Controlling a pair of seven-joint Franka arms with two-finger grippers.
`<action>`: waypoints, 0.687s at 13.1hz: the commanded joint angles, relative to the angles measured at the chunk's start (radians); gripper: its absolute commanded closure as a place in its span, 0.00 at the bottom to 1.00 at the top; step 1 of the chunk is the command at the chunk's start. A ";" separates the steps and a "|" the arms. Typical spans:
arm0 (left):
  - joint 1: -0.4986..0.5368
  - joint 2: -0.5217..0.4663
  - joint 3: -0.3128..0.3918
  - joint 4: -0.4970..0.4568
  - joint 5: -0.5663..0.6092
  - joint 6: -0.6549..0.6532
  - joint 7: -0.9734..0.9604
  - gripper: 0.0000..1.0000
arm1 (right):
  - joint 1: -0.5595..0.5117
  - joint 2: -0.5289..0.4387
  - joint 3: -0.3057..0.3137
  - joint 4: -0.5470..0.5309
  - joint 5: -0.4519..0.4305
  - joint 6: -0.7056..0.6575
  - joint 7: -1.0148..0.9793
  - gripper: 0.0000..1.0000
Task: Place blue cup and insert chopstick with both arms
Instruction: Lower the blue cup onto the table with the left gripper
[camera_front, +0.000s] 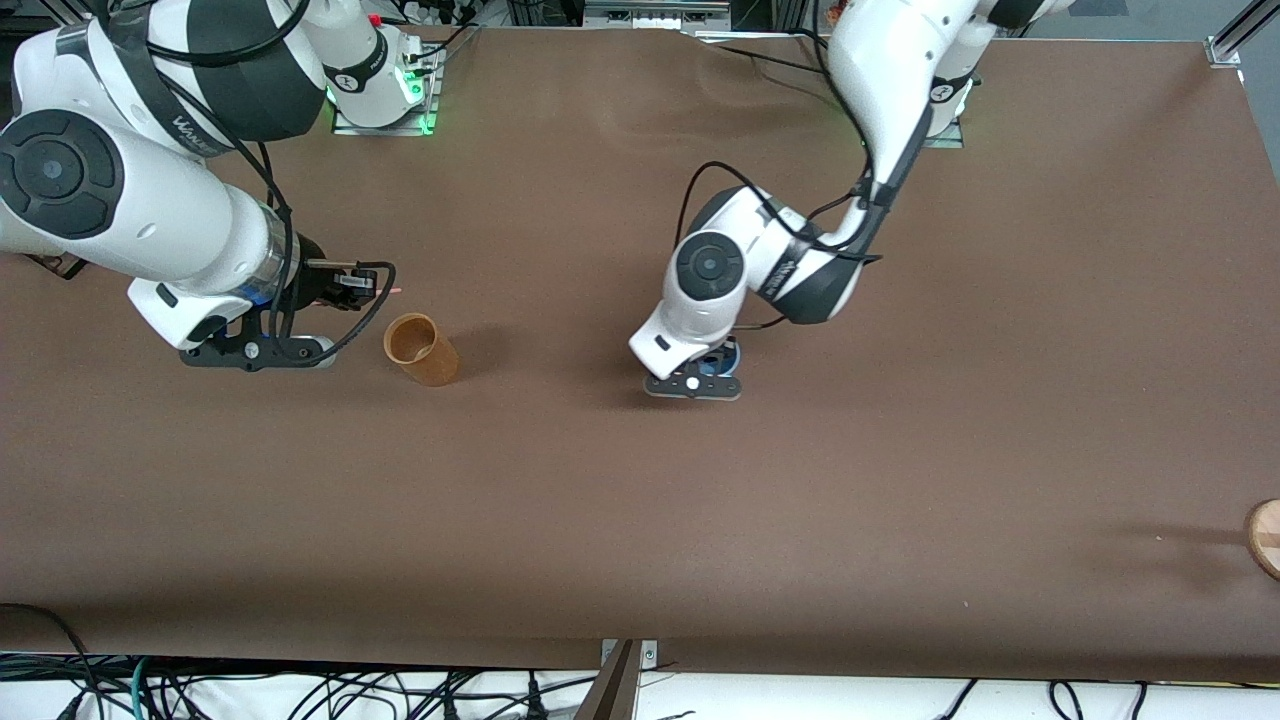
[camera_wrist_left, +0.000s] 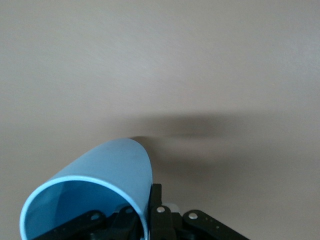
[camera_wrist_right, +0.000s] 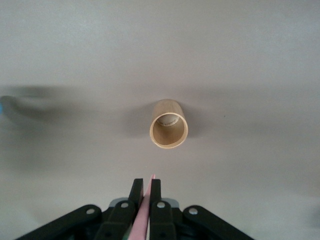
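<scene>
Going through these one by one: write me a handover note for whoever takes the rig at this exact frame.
Left gripper: shut on the blue cup, gripping its wall, low over mid-table.
Right gripper: shut on the chopstick, which sticks out past its jaws; toward the right arm's end of the table, beside the brown cup, which stands upright on the table.
Done: both things grasped.
Left: release the blue cup upright on the table. Right: then probably bring the chopstick over and drop it in.

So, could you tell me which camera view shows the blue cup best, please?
The left wrist view: the blue cup fills its foreground, rim and wall plain, pinched by the left gripper. The front view shows only a blue sliver under that gripper. The right wrist view shows only the brown cup clearly.
</scene>
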 joint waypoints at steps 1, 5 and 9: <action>-0.025 0.088 0.015 0.107 -0.016 -0.021 -0.054 1.00 | 0.000 0.010 0.003 0.026 0.004 -0.007 -0.008 1.00; -0.023 0.093 0.015 0.106 -0.016 -0.003 -0.083 0.18 | 0.025 0.022 0.003 0.021 0.002 0.021 0.007 1.00; 0.001 0.015 0.014 0.110 -0.121 -0.093 -0.077 0.00 | 0.049 0.031 0.003 0.021 0.005 0.053 0.010 1.00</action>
